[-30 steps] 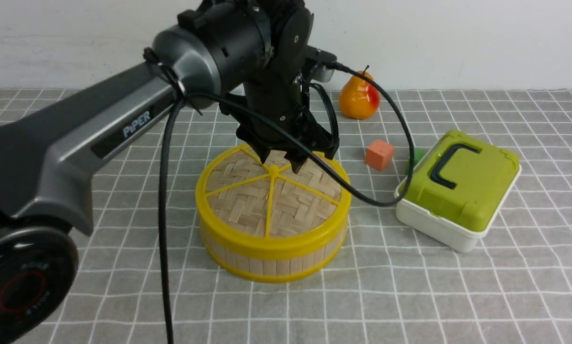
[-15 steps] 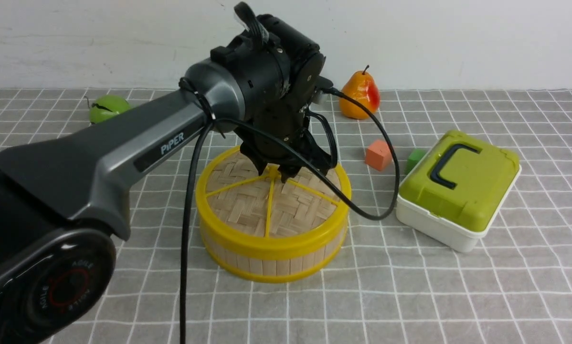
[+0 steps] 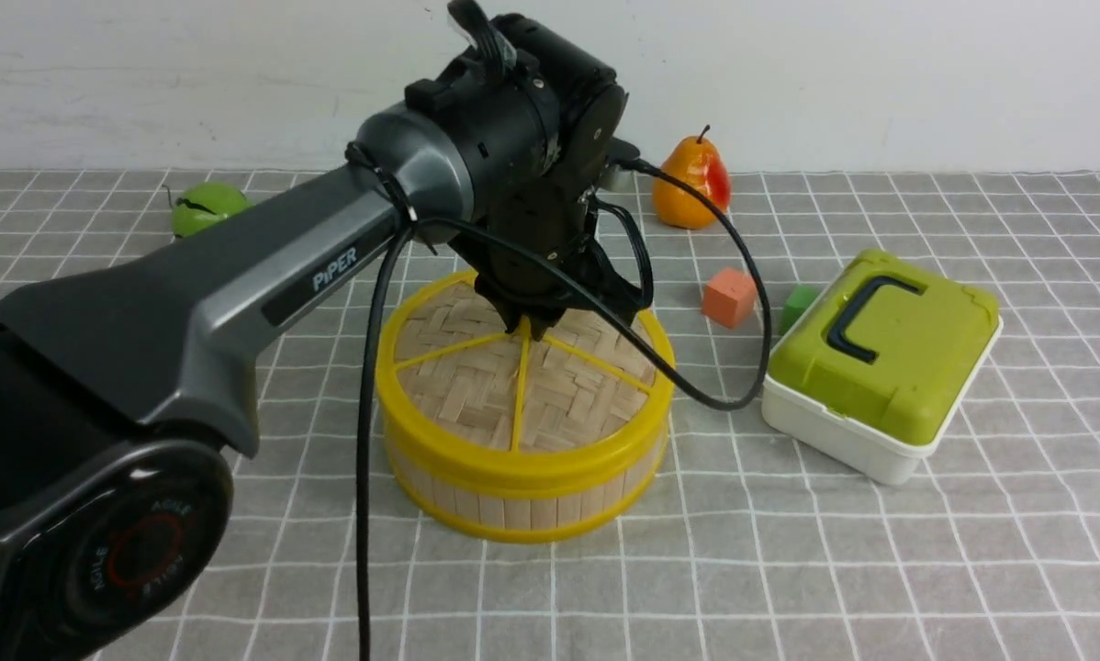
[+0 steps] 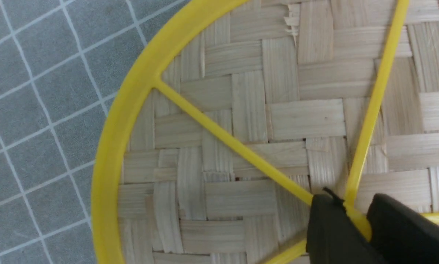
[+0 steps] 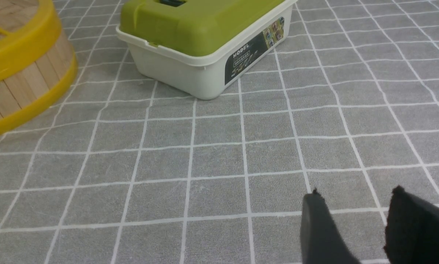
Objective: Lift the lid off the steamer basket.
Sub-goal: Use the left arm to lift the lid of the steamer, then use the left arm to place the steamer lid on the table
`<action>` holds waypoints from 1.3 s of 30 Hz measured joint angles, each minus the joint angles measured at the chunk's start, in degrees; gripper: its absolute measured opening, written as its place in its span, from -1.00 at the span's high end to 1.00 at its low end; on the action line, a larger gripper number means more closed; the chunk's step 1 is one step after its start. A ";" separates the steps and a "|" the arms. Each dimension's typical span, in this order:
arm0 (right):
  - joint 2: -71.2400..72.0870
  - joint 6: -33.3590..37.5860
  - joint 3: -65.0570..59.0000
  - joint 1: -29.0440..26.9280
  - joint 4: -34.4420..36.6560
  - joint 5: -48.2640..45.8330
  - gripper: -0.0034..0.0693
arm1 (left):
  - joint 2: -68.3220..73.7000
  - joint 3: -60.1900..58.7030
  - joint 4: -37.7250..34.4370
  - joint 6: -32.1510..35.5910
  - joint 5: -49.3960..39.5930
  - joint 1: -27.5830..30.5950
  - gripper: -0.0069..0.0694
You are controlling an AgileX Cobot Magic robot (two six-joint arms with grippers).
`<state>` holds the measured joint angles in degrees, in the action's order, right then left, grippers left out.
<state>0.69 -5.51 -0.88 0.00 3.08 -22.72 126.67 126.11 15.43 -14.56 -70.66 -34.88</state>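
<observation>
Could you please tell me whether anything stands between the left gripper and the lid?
Nothing visible does: the left gripper sits on the lid, its fingers closed around the centre knob.

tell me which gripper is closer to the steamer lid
Left. The left gripper is closed on the lid at its centre. The right gripper hangs open over bare tablecloth, well apart from the lid.

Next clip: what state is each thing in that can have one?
lid: in place on top, centre knob gripped
steamer basket: upright, covered by the lid
left tool: shut on the lid's knob
right tool: open, holding nothing
green-topped box: closed
</observation>
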 joint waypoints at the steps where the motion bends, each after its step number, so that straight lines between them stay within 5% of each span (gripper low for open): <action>1: 0.00 0.00 0.00 -0.02 0.00 0.00 0.24 | -0.58 1.03 0.15 0.06 -0.47 -0.08 0.53; 9: 0.00 0.00 0.00 0.00 0.00 0.00 0.24 | -12.19 7.65 9.52 1.05 -0.55 1.07 0.53; 16: 0.00 0.00 0.00 0.00 0.00 0.00 0.24 | -20.71 5.91 4.93 1.05 -0.55 15.68 0.53; 19: 0.00 0.00 0.00 0.00 -0.05 0.00 0.24 | -22.16 -1.93 -1.21 1.05 -0.32 26.72 0.53; 24: 0.00 0.00 0.00 0.00 -0.05 0.00 0.24 | -21.17 -17.39 -9.03 1.05 7.03 35.57 0.53; 31: 0.00 0.00 0.00 0.00 -0.05 0.00 0.24 | -16.71 -36.77 -10.73 -3.24 24.02 34.65 0.53; 39: 0.00 0.00 0.00 0.00 -0.05 0.00 0.24 | -12.90 -39.38 -10.85 -10.06 33.56 32.43 0.46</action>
<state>0.69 -5.51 -0.88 0.00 3.03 -22.72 113.77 86.73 4.58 -24.62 -37.10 -2.45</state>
